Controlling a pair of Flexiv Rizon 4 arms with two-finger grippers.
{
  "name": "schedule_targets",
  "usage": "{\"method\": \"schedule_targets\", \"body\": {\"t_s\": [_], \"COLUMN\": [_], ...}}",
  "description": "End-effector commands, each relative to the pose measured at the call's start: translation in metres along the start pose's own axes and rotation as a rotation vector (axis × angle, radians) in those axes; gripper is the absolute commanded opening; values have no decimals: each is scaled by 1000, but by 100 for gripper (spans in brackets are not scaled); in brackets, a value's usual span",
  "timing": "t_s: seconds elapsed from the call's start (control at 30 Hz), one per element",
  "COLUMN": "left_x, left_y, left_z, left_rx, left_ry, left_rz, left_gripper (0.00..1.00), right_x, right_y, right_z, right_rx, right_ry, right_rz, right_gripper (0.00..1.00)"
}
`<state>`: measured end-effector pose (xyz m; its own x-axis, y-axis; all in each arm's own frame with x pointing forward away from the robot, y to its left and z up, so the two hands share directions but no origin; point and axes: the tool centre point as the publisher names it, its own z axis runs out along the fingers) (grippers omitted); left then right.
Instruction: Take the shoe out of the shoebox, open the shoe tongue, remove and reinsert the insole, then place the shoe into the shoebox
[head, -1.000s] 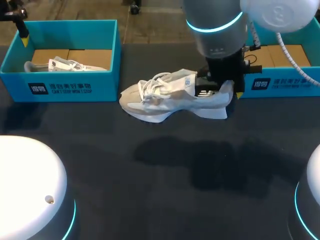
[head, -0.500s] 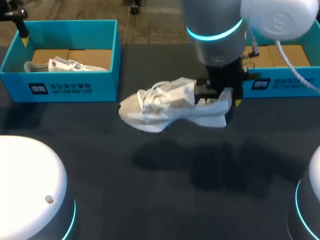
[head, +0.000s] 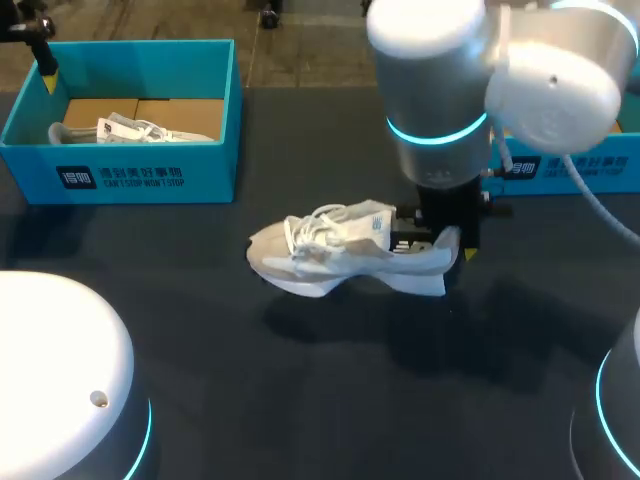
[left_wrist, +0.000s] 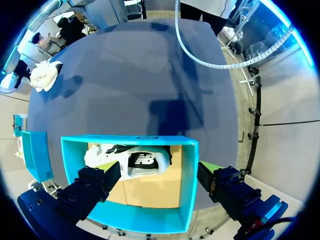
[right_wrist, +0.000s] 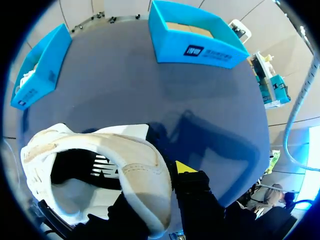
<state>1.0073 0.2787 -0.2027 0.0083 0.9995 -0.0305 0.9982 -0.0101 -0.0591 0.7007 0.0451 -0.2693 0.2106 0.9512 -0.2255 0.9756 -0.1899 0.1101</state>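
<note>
Can't see much of the right shoebox (head: 575, 168) from the head view: mostly blocked by the right arm (head: 440, 100), just a strip of teal front wall poking out. Same deal with the heel end of the shoe (head: 340, 250), tucked under that arm's wrist. In the right wrist view, only one yellow tip of the right fingers (right_wrist: 186, 169) on show, sat against the outside of the heel. No sight of the other one, buried inside behind the heel collar. Pinching the heel between them, by the look of it. Sole touching the table (head: 330, 400) or hanging just above it? Hanging clear of it, though can't tell by how much; only a dark shadow on the table below and beside it.

Left fingers (left_wrist: 95, 182) spread wide, gripping nothing, up over the left shoebox (left_wrist: 130, 142) by its far left corner. Barely any yellow visible on those tips. Second shoe (left_wrist: 127, 160) lying inside on the cardboard floor, one end hidden behind a finger.

Room-wise: shoe out near the middle of the table, toe toward the left shoebox but well apart from it, heel nearer the right shoebox. Loads of bare dark table on the near side, right down to the white arm bases (head: 60, 370).
</note>
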Motion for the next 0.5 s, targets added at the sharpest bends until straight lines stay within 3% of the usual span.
{"method": "schedule_targets", "body": {"t_s": [0.03, 0.27, 0.5], "left_x": [0, 0, 0], "left_y": [-2, -2, -2], "left_z": [0, 0, 0], "left_rx": [-4, -4, -4], "left_ry": [1, 1, 1], "left_rz": [1, 1, 1], "left_gripper": [100, 100, 100], "right_x": [4, 26, 37], "right_y": [-6, -18, -22], "right_z": [33, 63, 81], "right_rx": [4, 25, 36], "right_ry": [46, 42, 69], "right_rz": [-11, -50, -47], "right_gripper": [0, 0, 0]}}
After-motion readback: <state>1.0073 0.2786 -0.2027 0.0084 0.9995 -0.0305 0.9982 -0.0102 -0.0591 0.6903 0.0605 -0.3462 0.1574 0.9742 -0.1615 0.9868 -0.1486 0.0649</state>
